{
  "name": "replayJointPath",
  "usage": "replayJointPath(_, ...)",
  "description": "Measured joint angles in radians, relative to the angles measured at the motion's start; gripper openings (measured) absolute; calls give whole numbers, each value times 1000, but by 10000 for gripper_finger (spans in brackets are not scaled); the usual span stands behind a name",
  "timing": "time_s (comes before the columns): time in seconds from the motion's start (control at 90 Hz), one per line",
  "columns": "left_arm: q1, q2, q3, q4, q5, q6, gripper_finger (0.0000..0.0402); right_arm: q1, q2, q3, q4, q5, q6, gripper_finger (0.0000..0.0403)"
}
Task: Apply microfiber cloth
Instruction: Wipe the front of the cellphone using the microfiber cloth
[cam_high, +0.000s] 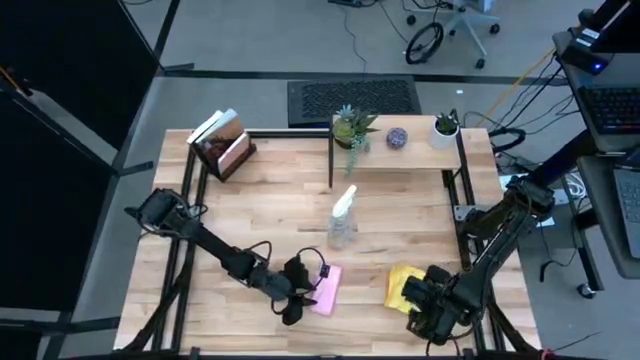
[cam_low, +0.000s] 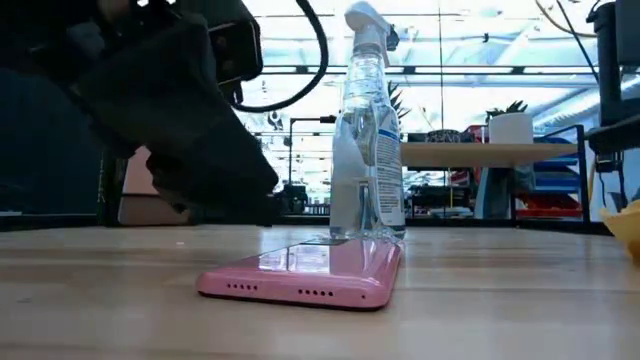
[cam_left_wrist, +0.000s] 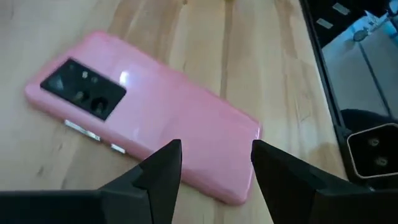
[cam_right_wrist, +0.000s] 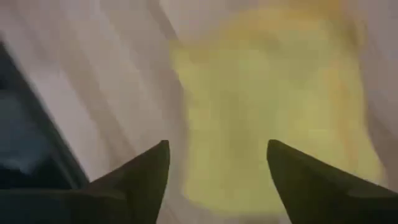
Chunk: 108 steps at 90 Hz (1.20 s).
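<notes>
A: Count, please.

B: I log one microfiber cloth (cam_high: 402, 284), yellow, at the table's (cam_high: 270, 215) front right; one pink phone (cam_high: 328, 288), camera side up; one clear spray bottle (cam_high: 343, 218), upright behind it.

A: Pincers?

B: Left gripper (cam_high: 293, 300) wide apart beside the phone. Right gripper (cam_high: 428, 315) spread wide, empty, at the cloth's near edge.

Grey floor (cam_high: 250, 40), black mat (cam_high: 355, 97), office chair (cam_high: 455, 25) behind; bright ceiling lights (cam_low: 480, 40).
</notes>
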Motion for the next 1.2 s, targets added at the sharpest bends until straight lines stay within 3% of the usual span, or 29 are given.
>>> replayJointPath(0.156,14,0,1,1,0,-155,182,-5,42,1,166,398,-147,259)
replayJointPath(0.267,34,-1,1,0,-2,-293,182,-27,120,1,284,531,-291,259)
replayJointPath(0.489,72,8,2,-4,6,-425,182,-107,323,1,548,523,-521,259)
replayJointPath(0.622,76,15,3,-87,25,-487,182,-154,398,1,690,475,-615,259)
replayJointPath(1.022,76,16,3,-108,33,-502,182,-265,463,3,764,419,-648,258)
replayJointPath(1.2,80,47,-2,-22,53,-488,182,-271,479,0,862,432,-739,258)
